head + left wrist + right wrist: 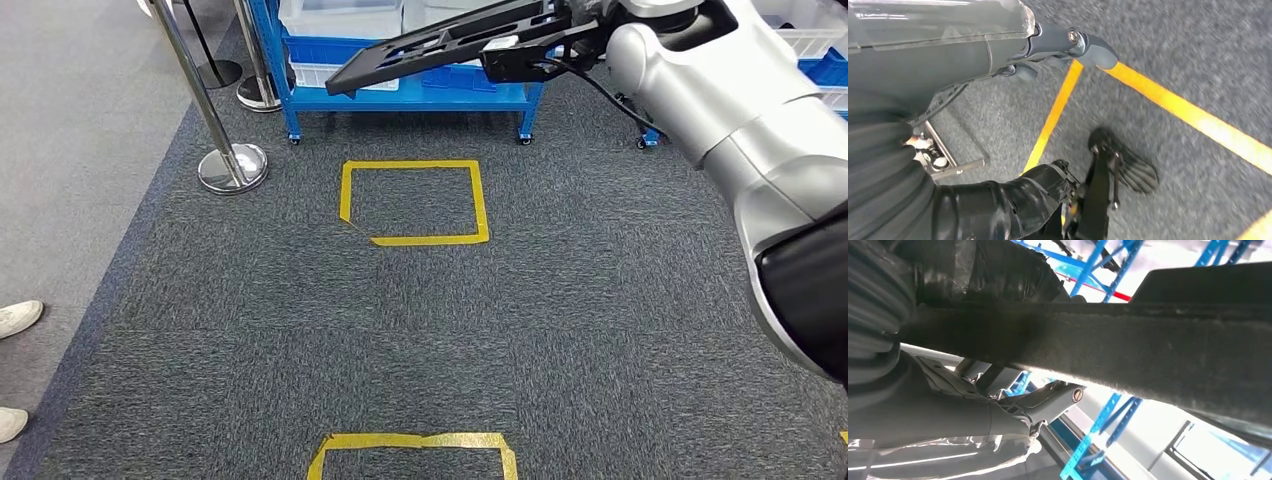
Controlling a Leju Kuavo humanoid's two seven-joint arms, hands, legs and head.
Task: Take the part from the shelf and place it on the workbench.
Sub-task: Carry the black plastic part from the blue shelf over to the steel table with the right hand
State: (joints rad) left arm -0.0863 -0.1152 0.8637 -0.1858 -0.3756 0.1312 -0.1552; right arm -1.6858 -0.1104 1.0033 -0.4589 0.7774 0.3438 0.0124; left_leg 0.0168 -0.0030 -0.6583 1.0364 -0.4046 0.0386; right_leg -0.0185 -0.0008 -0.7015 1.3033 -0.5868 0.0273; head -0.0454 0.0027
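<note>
The part [440, 45] is a long flat black piece with cut-outs. It is held up in the air in front of the blue shelf [400, 95], its free end pointing to my left. My right hand [560, 40] grips its other end, with the silver right arm raised from the right side. In the right wrist view the black part [1148, 350] runs across close to the camera, and my right hand [998, 415] has its grey fingers against the part's underside. My left hand [1013, 50] hangs over the carpet and holds nothing, its thumb sticking out.
White bins [340, 15] stand on the wheeled blue shelf. Two chrome stanchions [232, 167] stand at the left on the carpet's edge. A yellow tape square [414, 203] marks the floor ahead, and another one [412, 442] lies near my feet. A person's shoes [18, 318] show at the left edge.
</note>
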